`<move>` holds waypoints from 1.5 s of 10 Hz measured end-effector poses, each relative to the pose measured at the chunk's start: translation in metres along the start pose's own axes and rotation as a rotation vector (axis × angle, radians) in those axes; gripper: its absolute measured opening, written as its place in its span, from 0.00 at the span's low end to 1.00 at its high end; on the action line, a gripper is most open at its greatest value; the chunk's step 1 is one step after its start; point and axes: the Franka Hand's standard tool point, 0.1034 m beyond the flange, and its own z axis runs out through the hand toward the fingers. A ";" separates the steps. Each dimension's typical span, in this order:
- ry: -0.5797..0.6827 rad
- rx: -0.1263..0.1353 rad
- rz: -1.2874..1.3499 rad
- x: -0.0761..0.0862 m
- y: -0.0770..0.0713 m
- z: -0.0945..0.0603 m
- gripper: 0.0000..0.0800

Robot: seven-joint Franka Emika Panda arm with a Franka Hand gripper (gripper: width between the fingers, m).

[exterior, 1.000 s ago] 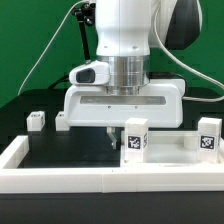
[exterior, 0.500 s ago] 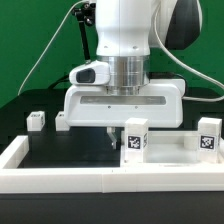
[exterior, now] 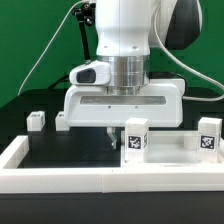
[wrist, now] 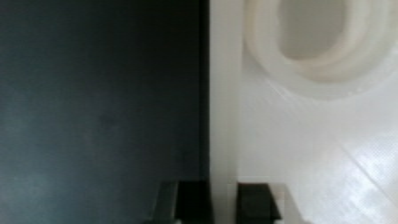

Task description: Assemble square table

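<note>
The square table top (wrist: 311,140) is a white slab with a round socket (wrist: 302,45); its straight edge runs down the middle of the wrist view, against the black worktop (wrist: 98,110). My gripper (wrist: 222,205) straddles that edge, one dark finger (wrist: 183,203) on each side, and the narrow gap is filled with white. In the exterior view the gripper (exterior: 108,134) is lowered to the worktop at the left end of the top (exterior: 168,148). Two tagged white legs (exterior: 134,138) (exterior: 207,137) stand near it, and two small legs (exterior: 36,120) (exterior: 62,122) sit farther left.
A low white wall (exterior: 100,180) edges the worktop along the front and the exterior view's left (exterior: 15,155). The arm's wide white hand (exterior: 122,103) hides the worktop behind it. A cable hangs in front of the green backdrop.
</note>
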 end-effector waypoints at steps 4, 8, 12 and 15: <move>0.001 -0.003 -0.224 0.000 0.006 0.000 0.07; -0.003 -0.016 -0.466 0.001 0.016 0.000 0.07; -0.012 -0.036 -0.736 0.003 0.016 -0.002 0.07; -0.019 -0.067 -1.067 0.017 0.001 -0.002 0.07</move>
